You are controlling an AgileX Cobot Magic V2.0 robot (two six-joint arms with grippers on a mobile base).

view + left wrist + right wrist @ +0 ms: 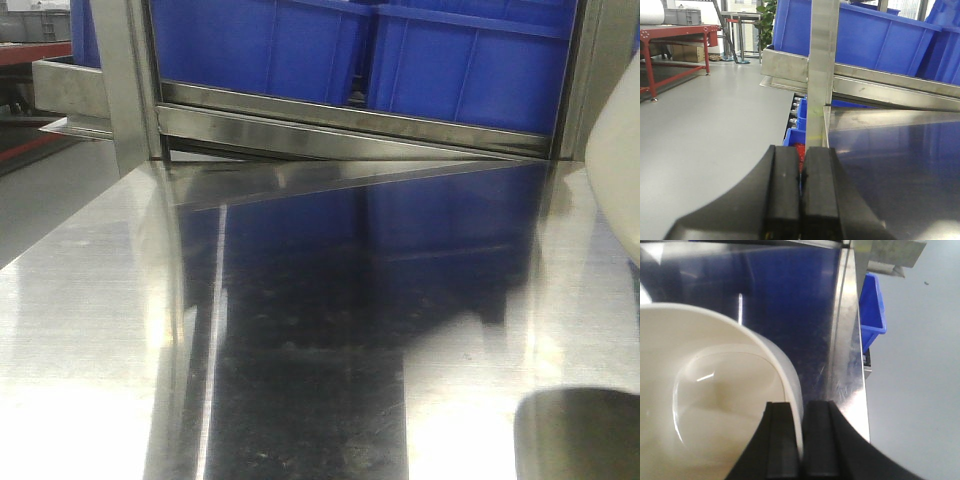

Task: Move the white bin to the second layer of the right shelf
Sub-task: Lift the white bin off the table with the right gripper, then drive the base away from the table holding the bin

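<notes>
Our right gripper [801, 412] is clamped on the rim of the white bin [715, 390], which is empty and lies over the steel tabletop [790, 285], close to its right edge. Our left gripper [801, 160] has its fingers pressed together on nothing, near the left edge. The tabletop lies open up to the blue crates [300, 50] on the rack behind.

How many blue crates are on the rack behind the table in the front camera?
2. The left blue crate sits beside the upright post; the right blue crate is next to it. Others may lie hidden beyond the frame.
</notes>
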